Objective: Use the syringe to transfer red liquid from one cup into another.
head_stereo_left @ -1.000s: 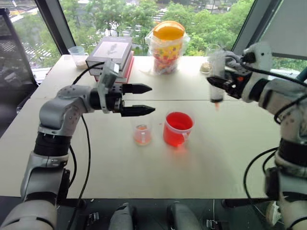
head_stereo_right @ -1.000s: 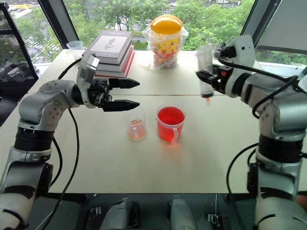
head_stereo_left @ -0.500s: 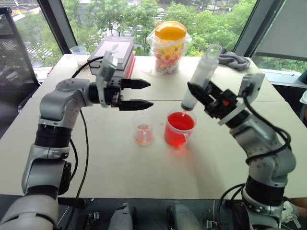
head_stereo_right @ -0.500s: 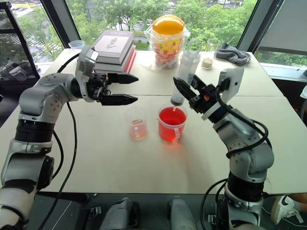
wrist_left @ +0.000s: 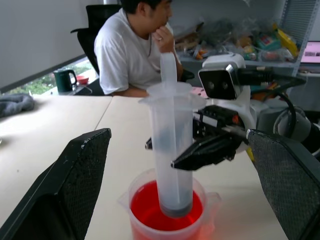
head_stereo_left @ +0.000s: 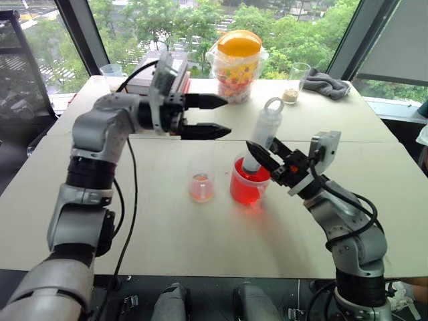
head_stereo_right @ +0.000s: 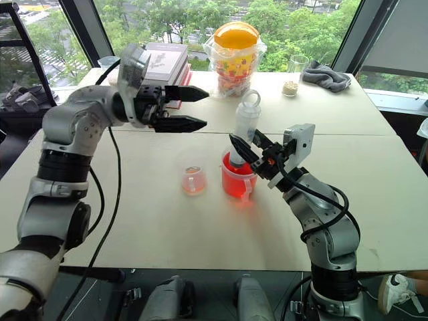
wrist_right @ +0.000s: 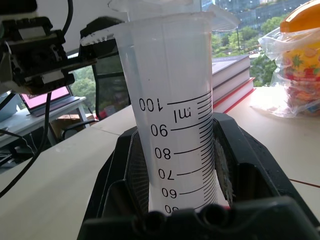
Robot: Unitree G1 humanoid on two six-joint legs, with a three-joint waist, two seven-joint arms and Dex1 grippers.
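The clear syringe [head_stereo_left: 263,137] stands nearly upright with its tip down in the red liquid [wrist_left: 150,210] of the wider handled cup [head_stereo_left: 249,189] at the table's middle. My right gripper [head_stereo_left: 257,154] is shut on the syringe's lower barrel, whose scale marks face the right wrist view [wrist_right: 172,120]. The white plunger sits pushed in, its ring at the top. The small clear cup [head_stereo_left: 200,186] with an orange-pink bottom stands just left of the red cup. My left gripper [head_stereo_left: 225,115] hangs open, pointing right, above the small cup and just left of the syringe's top.
At the back of the table are a stack of books [head_stereo_right: 167,59], a candy jar with an orange lid [head_stereo_left: 234,63], a glass with beige contents [head_stereo_left: 296,79], a grey cloth [head_stereo_left: 328,83] and a clear cup [head_stereo_left: 110,72]. A person [wrist_left: 132,50] sits beyond the table.
My right gripper has come down and left with the syringe, putting its tip into the red cup. My left gripper has moved up and right, closer to the syringe's top.
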